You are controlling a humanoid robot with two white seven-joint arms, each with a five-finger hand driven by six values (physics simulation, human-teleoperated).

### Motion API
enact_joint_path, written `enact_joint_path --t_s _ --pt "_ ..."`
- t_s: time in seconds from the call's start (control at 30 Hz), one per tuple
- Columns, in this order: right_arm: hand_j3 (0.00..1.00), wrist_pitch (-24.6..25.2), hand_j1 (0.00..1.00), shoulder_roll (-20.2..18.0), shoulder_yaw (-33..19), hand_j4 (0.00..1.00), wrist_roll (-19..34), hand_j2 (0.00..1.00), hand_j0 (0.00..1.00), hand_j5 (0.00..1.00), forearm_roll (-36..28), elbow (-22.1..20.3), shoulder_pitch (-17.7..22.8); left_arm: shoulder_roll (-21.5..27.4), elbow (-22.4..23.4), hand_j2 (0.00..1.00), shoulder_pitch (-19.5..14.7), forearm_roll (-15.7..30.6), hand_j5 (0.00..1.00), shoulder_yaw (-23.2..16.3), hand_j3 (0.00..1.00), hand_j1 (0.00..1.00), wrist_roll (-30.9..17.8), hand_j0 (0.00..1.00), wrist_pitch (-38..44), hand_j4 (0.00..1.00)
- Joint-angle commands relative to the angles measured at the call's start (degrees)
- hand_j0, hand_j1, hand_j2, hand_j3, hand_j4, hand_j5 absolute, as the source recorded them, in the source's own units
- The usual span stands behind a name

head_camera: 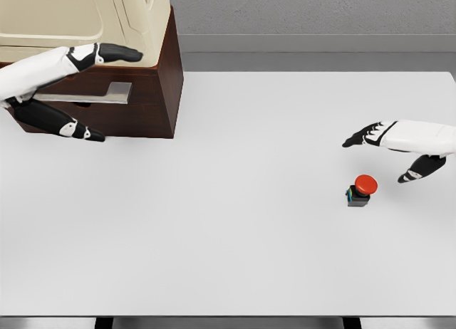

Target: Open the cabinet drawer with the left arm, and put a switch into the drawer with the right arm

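Note:
A dark brown cabinet (153, 94) with a cream top stands at the back left of the white table (235, 236). Its drawer front carries a grey handle (100, 92). My left hand (92, 94) is open around that handle, fingers (117, 54) above it and thumb (78, 132) below; the drawer looks closed. The switch (362, 189), a red button on a small dark base, stands on the table at the right. My right hand (388, 154) hovers open just above and to the right of it, not touching.
The table's far edge meets a grey floor and wall behind. The front edge runs along the bottom of the view, with dark legs below it.

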Motion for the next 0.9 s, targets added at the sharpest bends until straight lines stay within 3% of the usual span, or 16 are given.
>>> enact_joint_path --t_s 0.0,0.07,0.17,0.37,0.6,0.87 --pt "1.0 0.2 1.0 0.0 0.0 1.0 0.0 1.0 1.0 1.0 -0.4 0.1 0.1 1.2 0.0 1.0 0.0 5.7 1.0 -0.2 1.0 1.0 -1.7 1.0 0.1 1.0" --pt "1.0 0.2 1.0 0.0 0.0 1.0 0.0 1.0 1.0 1.0 -0.4 1.2 0.3 2.0 0.1 1.0 -0.3 7.2 1.0 -0.2 1.0 1.0 -4.7 1.0 3.9 1.0" --pt "1.0 0.2 1.0 0.0 -0.1 1.0 0.0 1.0 1.0 1.0 -0.4 1.2 0.3 2.6 0.0 1.0 -1.8 9.0 1.0 -0.2 1.0 1.0 -17.3 1.0 12.8 1.0" --pt "1.0 0.2 1.0 0.0 0.3 1.0 0.0 1.0 1.0 1.0 -0.4 -1.0 1.6 5.1 0.1 1.0 -3.3 9.0 1.0 -0.2 1.0 1.0 -17.3 1.0 13.1 1.0" --pt "1.0 0.2 1.0 0.8 2.0 1.0 0.0 1.0 1.0 1.0 -0.4 -1.8 2.5 5.3 0.1 1.0 -3.8 11.1 1.0 -0.3 1.0 1.0 -17.3 1.0 31.5 1.0" --pt "1.0 0.2 1.0 1.9 5.0 1.0 0.0 1.0 1.0 1.0 -0.4 -1.6 2.4 3.5 0.2 1.0 -4.0 7.6 1.0 -0.1 1.0 1.0 -17.3 1.0 35.7 1.0"
